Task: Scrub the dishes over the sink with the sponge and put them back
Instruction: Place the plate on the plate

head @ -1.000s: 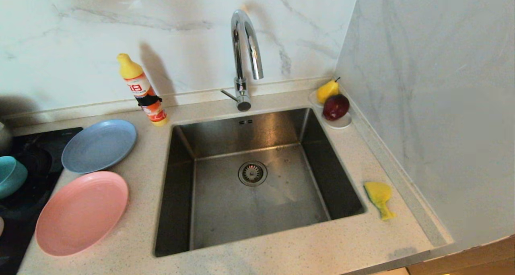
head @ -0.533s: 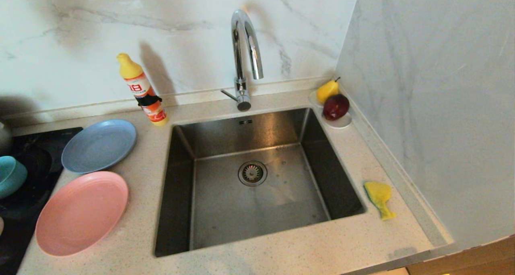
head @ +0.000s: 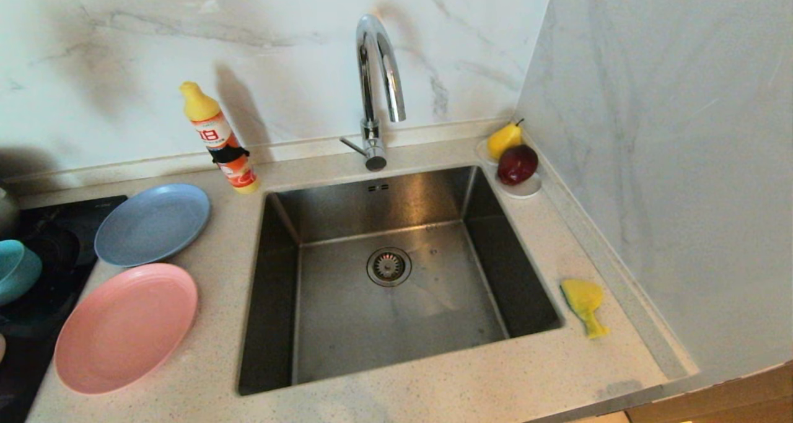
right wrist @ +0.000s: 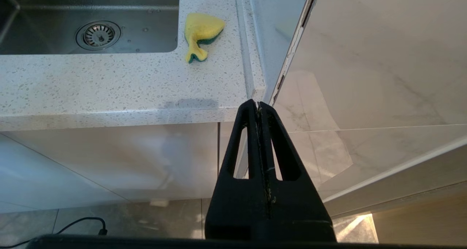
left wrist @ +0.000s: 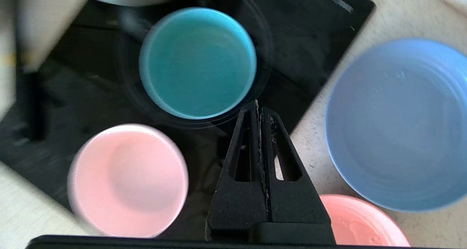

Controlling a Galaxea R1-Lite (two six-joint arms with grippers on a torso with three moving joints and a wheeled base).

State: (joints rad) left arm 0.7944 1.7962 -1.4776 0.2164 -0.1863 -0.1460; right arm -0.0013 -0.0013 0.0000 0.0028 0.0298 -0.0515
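Overhead, the left gripper (left wrist: 259, 112) hangs with jaws pressed together, empty, above the hob's edge between teal bowl (left wrist: 199, 61) and blue plate (left wrist: 399, 123). It should part them before descending on a rim. Right gripper (right wrist: 259, 105), likewise closed, sits parked above the counter's front edge; sponge (head: 584, 305) lies by the sink's (head: 272, 287) right rim.

We face white grey-veined marble walls (head: 650, 132) meeting in a corner above a speckled beige stone countertop (head: 433, 386); glossy white cabinet fronts (right wrist: 109, 161) stand over grey floor tiles (right wrist: 146, 220).

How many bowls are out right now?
2: a teal bowl and a pale pink bowl, both on the black cooktop left of the sink.
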